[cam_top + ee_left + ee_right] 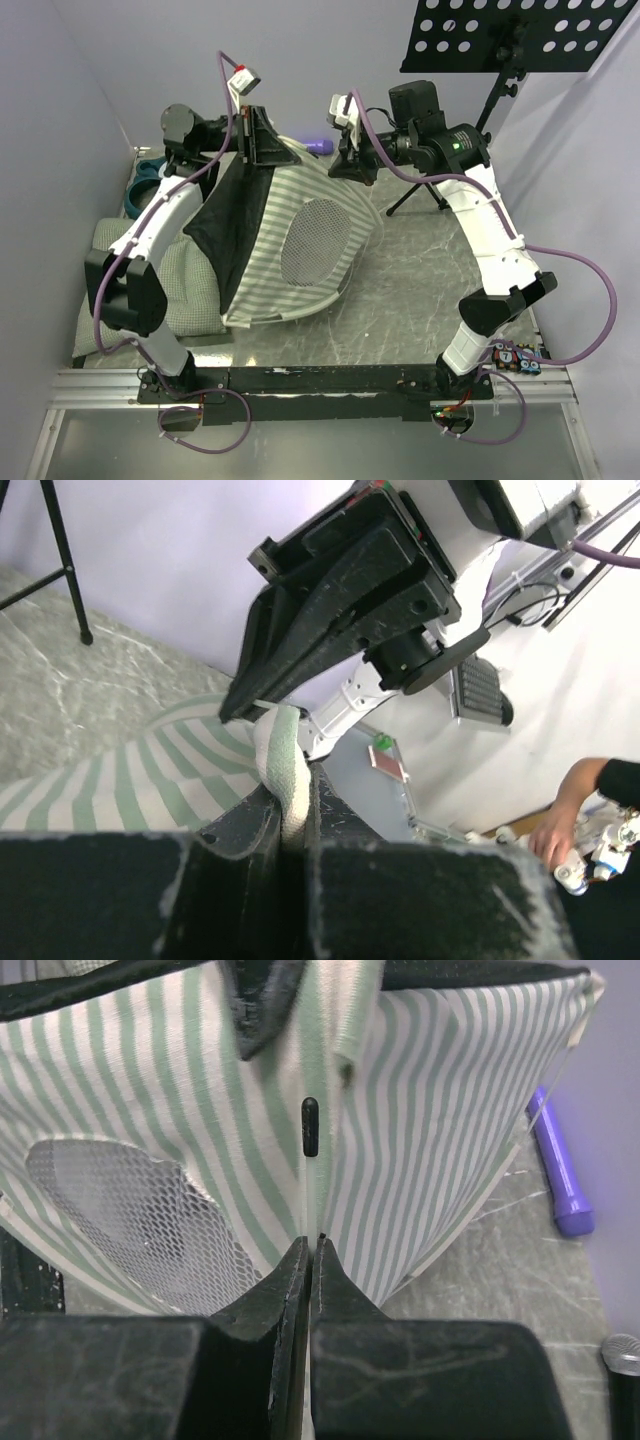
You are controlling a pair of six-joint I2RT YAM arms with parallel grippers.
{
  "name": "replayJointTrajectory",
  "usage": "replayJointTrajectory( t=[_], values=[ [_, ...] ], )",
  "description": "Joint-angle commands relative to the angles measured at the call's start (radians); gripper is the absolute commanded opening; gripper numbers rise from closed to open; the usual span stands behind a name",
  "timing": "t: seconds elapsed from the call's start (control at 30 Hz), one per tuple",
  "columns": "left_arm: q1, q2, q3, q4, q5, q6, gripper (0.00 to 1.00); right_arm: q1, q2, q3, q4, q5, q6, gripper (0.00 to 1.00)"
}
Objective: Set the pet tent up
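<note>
The pet tent (262,290), green-and-white striped with black lining (230,225) and a round white mesh panel (320,240), hangs half raised over the table. My left gripper (258,150) is shut on a fold of its top edge (283,765), lifting it. My right gripper (348,168) is just to the right of it, jaws shut (312,1245) on a thin white rod. A small black tip (310,1125) sits on the end of that rod. The mesh shows in the right wrist view (130,1210). The tent's lower edge rests on the table.
A green-checked quilted cushion (190,290) lies under the tent's left side. A purple tube (322,146) lies behind the tent. Teal bowls (145,185) sit at far left. A black music stand (500,40) with tripod legs stands at back right. A person's hand (570,820) is beyond the table.
</note>
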Motion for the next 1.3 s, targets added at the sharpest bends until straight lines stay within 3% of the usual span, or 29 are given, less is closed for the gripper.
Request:
replayJointTrajectory(
  t=[0.0, 1.03, 1.13, 1.27],
  values=[
    [0.012, -0.140, -0.057, 0.172, -0.079, -0.021, 0.01, 0.005, 0.015, -0.033, -0.167, 0.074, 0.018, 0.00],
    [-0.039, -0.142, -0.087, 0.199, -0.032, -0.003, 0.01, 0.012, 0.035, 0.030, -0.150, 0.079, 0.011, 0.00],
    [-0.054, -0.137, -0.076, 0.125, -0.022, 0.049, 0.01, 0.013, 0.046, 0.070, -0.158, 0.060, 0.012, 0.00],
    [-0.071, -0.145, -0.041, -0.127, -0.021, 0.242, 0.01, 0.016, 0.041, 0.085, -0.161, 0.046, 0.009, 0.00]
  ],
)
